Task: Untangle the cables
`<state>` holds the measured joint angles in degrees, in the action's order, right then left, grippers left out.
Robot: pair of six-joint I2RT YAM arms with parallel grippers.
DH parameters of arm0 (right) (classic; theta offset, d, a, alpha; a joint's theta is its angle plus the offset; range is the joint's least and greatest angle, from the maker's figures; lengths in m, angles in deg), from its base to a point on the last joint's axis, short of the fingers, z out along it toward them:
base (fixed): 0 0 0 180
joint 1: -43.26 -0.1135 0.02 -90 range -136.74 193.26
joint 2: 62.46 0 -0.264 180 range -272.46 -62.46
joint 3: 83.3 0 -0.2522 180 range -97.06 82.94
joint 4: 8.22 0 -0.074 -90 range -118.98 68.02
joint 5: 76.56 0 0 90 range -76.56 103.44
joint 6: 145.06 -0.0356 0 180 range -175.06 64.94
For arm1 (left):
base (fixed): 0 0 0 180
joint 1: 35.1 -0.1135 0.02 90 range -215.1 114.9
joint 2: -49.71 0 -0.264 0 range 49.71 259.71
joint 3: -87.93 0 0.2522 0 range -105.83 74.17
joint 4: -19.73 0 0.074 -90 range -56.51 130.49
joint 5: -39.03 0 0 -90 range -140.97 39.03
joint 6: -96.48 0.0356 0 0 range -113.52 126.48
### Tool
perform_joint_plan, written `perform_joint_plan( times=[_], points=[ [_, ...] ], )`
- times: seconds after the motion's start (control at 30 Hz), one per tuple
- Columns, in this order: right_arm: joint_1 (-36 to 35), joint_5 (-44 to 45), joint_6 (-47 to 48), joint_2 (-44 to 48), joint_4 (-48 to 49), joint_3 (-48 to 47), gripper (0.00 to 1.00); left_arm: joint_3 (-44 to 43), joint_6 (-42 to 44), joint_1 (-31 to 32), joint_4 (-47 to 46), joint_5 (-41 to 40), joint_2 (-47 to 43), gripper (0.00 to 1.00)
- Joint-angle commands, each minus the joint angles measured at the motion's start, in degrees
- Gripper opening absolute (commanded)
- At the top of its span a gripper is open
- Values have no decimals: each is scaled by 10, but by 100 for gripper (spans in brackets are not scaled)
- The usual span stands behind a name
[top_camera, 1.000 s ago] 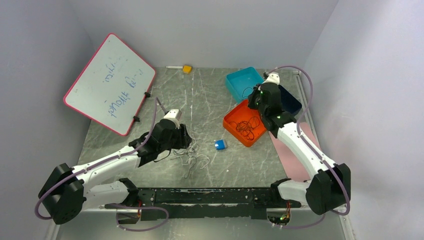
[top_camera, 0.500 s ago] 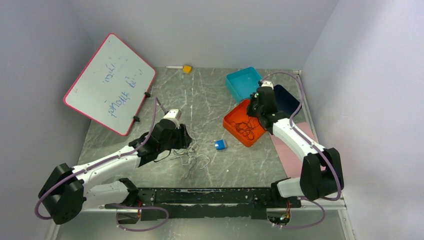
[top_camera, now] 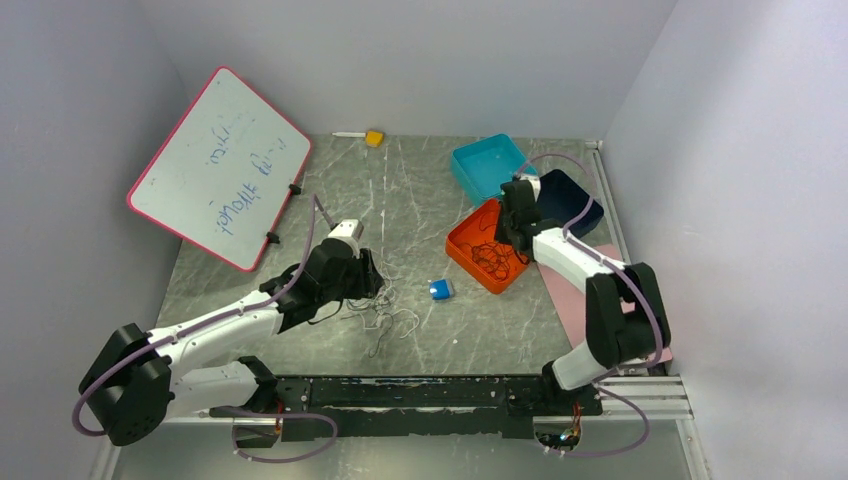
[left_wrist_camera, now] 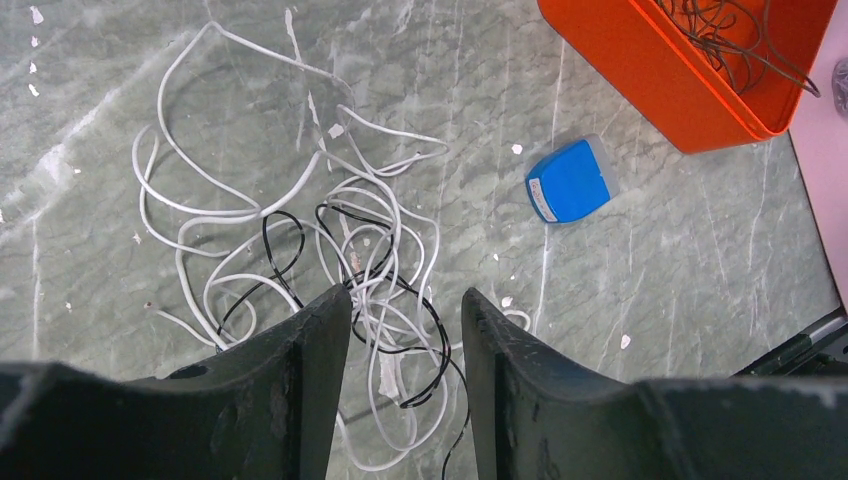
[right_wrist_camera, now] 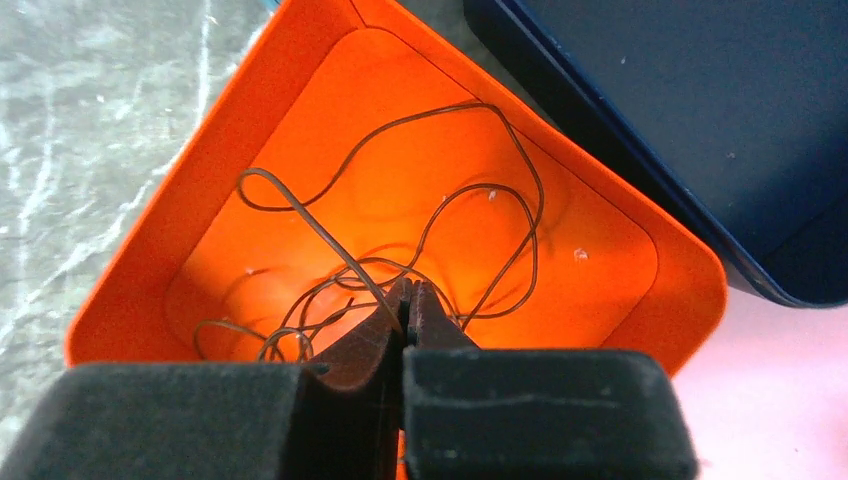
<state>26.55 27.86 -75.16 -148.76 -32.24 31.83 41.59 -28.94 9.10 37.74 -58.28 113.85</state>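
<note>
A loose tangle of whitish-grey and black cables [left_wrist_camera: 300, 205] lies on the marbled grey table [top_camera: 420, 215], in the top view just right of my left gripper [top_camera: 368, 276]. The left gripper [left_wrist_camera: 403, 300] hovers open over the tangle's near part, with white and black loops showing between the spread fingers [left_wrist_camera: 320, 340] and none of them squeezed. Thin dark cables [right_wrist_camera: 505, 190] lie coiled in the orange tray [right_wrist_camera: 640, 215]. My right gripper [right_wrist_camera: 408, 292] is down inside that tray, shut, with one dark strand running into the slit between its tips.
Orange tray [top_camera: 462, 250] sits right of centre, with a teal tray [top_camera: 487, 160] behind it and a navy tray [top_camera: 572, 200] beside it. A small blue box [top_camera: 440, 290] lies between tangle and trays. A whiteboard [top_camera: 220, 165] leans at left. A pink mat [top_camera: 568, 290] lies at right.
The right wrist has moved left and down into the orange tray, its forearm folding in. The left arm has stayed over the tangle.
</note>
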Motion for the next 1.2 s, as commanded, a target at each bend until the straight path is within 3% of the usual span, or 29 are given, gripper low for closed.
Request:
perform_joint_plan(
  times=[0.0,0.47,0.67,0.93,1.17],
  points=[
    [6,20,18,-48,3,-33,0,2,-6,4,-7,9,-1,49],
    [6,6,45,-174,-12,-109,1,7,-7,4,1,7,-8,47],
    [7,18,42,-133,-12,-98,17,7,-5,4,2,8,-7,49],
    [15,19,50,-53,-43,-126,47,-1,-3,4,-3,11,5,51],
    [20,3,50,-4,-91,-143,57,-7,-1,4,-8,14,15,51]
  ],
)
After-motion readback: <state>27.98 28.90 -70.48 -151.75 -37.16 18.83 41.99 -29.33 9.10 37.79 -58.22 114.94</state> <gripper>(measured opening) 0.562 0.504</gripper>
